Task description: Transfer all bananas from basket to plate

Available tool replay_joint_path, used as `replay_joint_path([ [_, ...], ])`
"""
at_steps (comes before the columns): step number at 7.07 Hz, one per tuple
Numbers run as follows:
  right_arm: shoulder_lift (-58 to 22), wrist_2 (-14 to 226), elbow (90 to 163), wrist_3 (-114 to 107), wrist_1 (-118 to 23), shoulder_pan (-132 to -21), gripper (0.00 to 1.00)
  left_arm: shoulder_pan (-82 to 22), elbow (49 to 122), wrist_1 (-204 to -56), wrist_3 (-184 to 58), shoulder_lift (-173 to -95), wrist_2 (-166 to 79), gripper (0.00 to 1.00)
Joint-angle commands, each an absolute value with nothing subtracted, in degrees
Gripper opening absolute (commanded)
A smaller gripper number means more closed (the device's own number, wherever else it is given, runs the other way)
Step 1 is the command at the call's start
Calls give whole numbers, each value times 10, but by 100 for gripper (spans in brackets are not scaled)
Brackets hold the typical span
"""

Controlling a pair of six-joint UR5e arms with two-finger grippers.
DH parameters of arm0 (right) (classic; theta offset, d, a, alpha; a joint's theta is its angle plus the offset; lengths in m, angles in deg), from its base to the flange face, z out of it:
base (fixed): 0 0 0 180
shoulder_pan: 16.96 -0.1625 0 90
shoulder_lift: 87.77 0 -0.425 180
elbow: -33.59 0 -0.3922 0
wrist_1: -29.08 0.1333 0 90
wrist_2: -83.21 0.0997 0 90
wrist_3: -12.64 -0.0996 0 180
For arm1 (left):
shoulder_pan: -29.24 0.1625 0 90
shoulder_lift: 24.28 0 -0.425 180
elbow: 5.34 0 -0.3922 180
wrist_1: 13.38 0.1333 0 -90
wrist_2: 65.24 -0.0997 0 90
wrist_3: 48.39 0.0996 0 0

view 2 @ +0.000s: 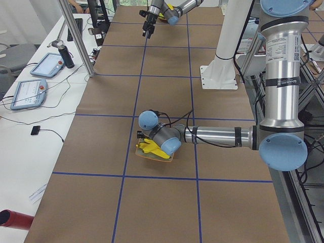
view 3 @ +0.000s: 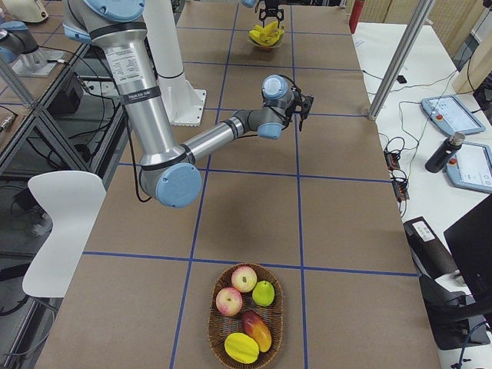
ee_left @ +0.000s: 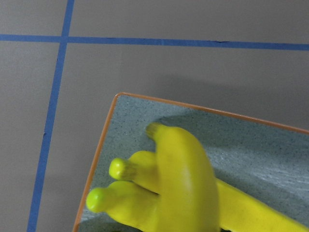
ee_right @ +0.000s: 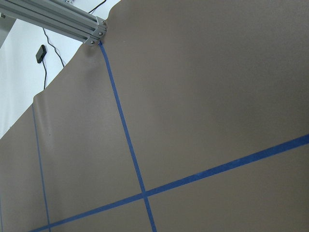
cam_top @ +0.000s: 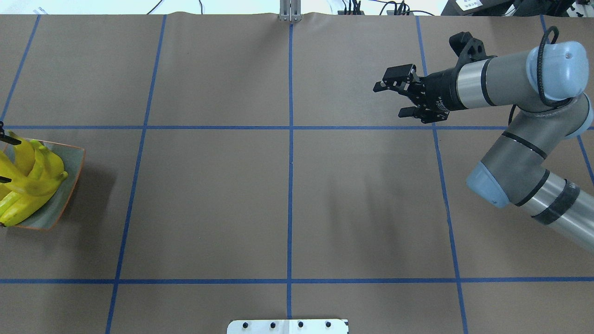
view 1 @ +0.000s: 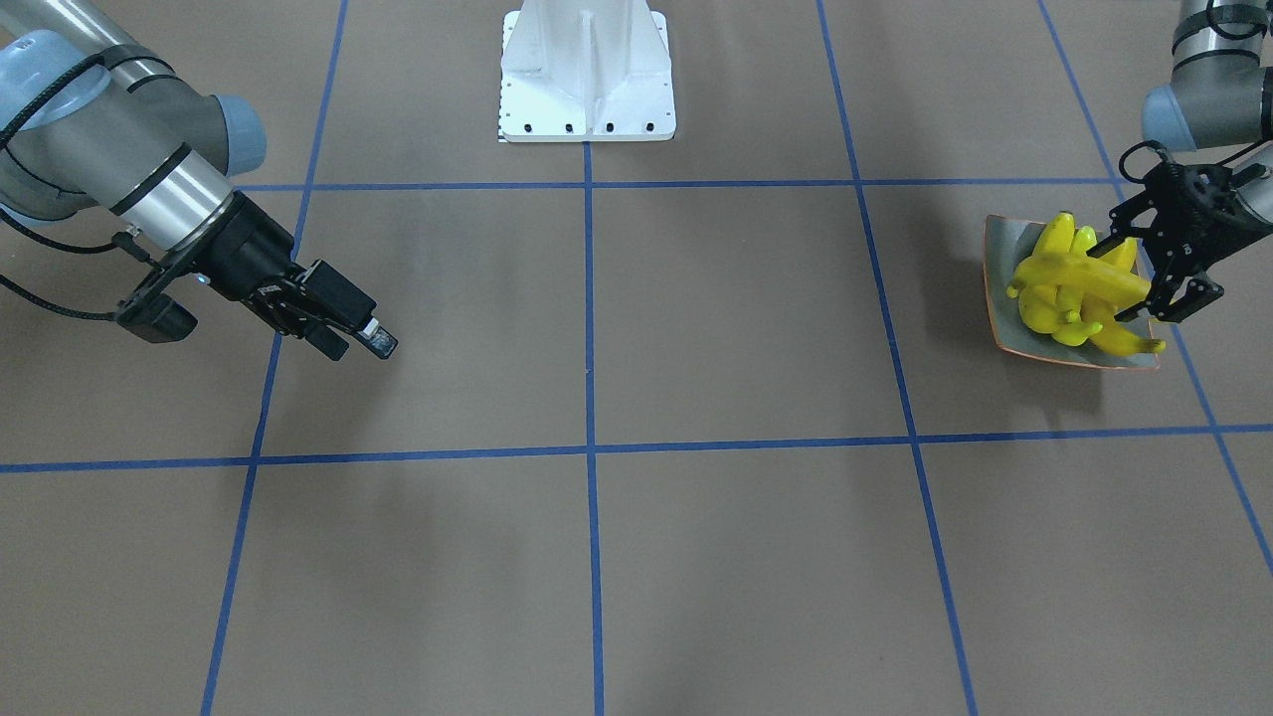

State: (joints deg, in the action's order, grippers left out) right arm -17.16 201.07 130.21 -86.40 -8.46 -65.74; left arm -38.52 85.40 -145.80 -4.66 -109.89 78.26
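1. On the plate (view 1: 1000,268), counted about four bananas (view 1: 1059,308) heaped crosswise; saw none in the basket (view 3: 217,327).
2. Judged light, stiff, glossy, apt to slip; best taken mid-body across the curve.
3. Found left tool (view 1: 1144,270) spread open astride one end of the top banana (view 1: 1079,273), at the plate's edge; no clamping evident.
4. Noted right tool (cam_top: 390,99) open, empty, well apart from the plate.
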Motion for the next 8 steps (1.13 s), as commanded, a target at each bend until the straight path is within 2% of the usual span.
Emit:
replay_joint_path([
  [1,-171,2011,1305,-866,-85,-657,100,-385,873,-1471,-134,-1100,784,99],
  [4,-149,2058,1305,-832,-86,-712,100,-389,915,-1463,-374,-1120,793,99],
  [6,-89,2124,1300,-658,-93,-773,100,-394,927,-1460,-574,-1148,743,99],
  [8,-32,2141,1290,-488,-113,-834,100,-404,927,-1335,-617,-1217,716,99],
])
